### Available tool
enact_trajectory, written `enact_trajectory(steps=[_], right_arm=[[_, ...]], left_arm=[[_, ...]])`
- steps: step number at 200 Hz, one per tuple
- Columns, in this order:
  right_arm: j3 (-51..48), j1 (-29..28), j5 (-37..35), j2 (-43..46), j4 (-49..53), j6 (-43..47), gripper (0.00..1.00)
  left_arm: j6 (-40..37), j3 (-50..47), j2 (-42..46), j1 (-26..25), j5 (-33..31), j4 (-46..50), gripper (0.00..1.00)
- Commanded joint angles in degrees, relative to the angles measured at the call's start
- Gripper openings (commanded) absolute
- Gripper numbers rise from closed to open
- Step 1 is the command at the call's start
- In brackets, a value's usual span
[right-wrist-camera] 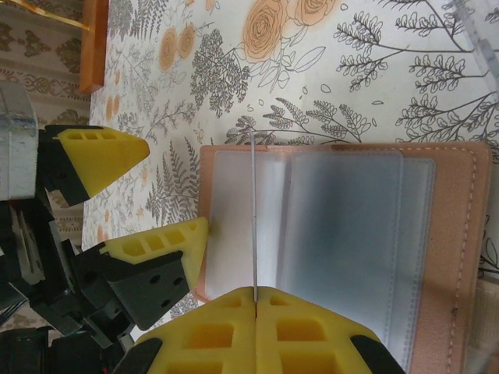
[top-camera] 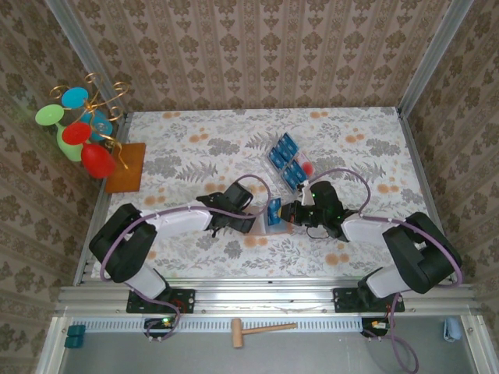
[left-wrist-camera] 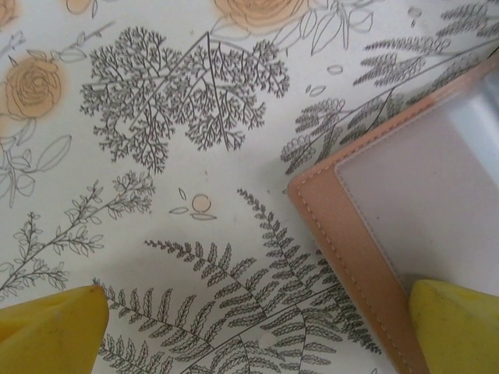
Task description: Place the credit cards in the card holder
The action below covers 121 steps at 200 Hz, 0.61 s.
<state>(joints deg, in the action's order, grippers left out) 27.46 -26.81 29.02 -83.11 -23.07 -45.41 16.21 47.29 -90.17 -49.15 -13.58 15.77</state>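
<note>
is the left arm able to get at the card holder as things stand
Likely yes: the open left gripper sits right at the card holder, partly over its edge, with nothing in between.

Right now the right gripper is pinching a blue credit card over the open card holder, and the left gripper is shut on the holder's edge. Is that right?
Not quite. The left gripper is open, not shut: the left wrist view shows its fingers spread wide, one over the card holder's edge. The rest holds: the right gripper pinches a credit card over the open holder.
</note>
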Motion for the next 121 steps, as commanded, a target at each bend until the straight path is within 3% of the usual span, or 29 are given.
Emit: enact_trajectory(steps=[1,121], right_arm=[[-0.48,0.24,1.73,-1.07,-2.95,0.09,0.00],[-1.84,0.26,2.48,-5.50,-8.01,-1.40,0.00]], left_arm=[[-0.57,-1.19,-0.62,-0.32,-0.77,-0.67,1.00],[0.69,-4.99,2.02,-0.35,0.95,-2.33,1.00]])
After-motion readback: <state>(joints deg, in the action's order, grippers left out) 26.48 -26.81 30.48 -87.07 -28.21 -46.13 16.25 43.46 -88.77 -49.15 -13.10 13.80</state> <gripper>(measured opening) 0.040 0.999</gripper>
